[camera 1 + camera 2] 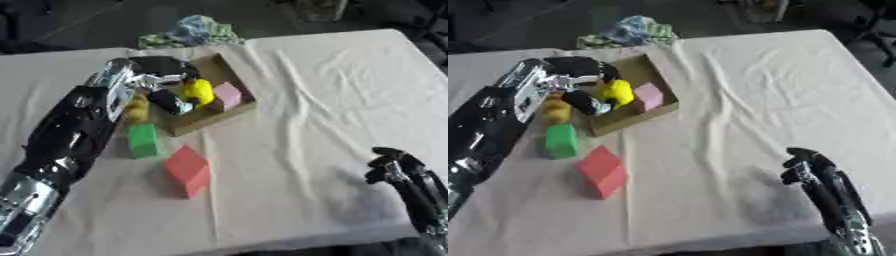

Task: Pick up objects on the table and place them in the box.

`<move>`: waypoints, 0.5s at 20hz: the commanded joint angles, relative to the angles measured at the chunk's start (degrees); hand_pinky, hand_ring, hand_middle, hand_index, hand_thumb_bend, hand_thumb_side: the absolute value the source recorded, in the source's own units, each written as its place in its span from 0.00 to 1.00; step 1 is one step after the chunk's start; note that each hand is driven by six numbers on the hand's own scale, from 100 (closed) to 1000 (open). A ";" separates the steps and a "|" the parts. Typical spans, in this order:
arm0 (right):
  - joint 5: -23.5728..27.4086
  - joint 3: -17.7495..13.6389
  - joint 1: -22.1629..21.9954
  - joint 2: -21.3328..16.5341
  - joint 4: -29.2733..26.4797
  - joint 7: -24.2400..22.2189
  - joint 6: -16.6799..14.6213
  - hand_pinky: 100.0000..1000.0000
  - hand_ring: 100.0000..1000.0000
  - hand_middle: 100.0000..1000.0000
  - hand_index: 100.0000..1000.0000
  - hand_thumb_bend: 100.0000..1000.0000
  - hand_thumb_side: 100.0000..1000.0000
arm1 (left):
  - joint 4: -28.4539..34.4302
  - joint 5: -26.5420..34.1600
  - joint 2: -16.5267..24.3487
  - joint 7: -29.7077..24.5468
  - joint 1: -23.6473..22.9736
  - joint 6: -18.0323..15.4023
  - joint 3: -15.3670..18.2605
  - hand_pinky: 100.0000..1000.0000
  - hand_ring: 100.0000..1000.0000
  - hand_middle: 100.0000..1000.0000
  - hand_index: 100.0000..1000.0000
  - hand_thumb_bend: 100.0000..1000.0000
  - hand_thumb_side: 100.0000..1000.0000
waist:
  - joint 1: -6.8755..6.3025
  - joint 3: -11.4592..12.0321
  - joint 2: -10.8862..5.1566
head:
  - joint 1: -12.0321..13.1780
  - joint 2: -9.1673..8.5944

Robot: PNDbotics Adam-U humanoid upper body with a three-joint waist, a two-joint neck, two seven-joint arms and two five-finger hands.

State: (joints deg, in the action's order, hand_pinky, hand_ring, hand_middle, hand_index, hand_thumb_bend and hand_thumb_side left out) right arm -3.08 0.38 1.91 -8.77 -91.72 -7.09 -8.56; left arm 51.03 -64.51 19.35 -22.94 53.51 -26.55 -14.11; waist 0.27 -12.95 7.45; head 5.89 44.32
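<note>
Left hand [162, 80], fingers curled around a yellow object [198, 91], hangs directly over the cardboard box [229, 69]; right hand [394, 165] rests curled, empty and well apart.
</note>
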 commanded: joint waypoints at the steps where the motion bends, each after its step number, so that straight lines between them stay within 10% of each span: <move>1: -0.13 -0.10 0.20 -0.60 -0.48 -0.14 -0.09 0.46 0.47 0.49 0.72 0.00 0.60 | 1.45 -3.05 1.79 1.45 0.93 0.67 -0.02 0.85 0.81 0.88 0.92 0.12 0.77 | 0.36 0.07 -1.62 | -0.20 -0.20; 10: -0.18 -0.21 0.13 -0.63 -0.44 -0.10 -0.15 0.46 0.47 0.49 0.72 0.00 0.60 | 0.61 -10.67 1.79 4.98 0.59 -0.41 -0.61 0.92 0.88 0.94 0.95 0.42 0.95 | 0.45 0.13 -1.59 | -0.39 -0.20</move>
State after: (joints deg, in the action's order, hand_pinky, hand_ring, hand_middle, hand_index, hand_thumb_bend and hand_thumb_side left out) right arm -3.12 0.37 1.70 -8.77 -91.71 -7.09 -8.56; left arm 51.18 -74.07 19.70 -18.75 53.08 -26.86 -14.87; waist 0.27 -12.87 7.45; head 5.64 44.32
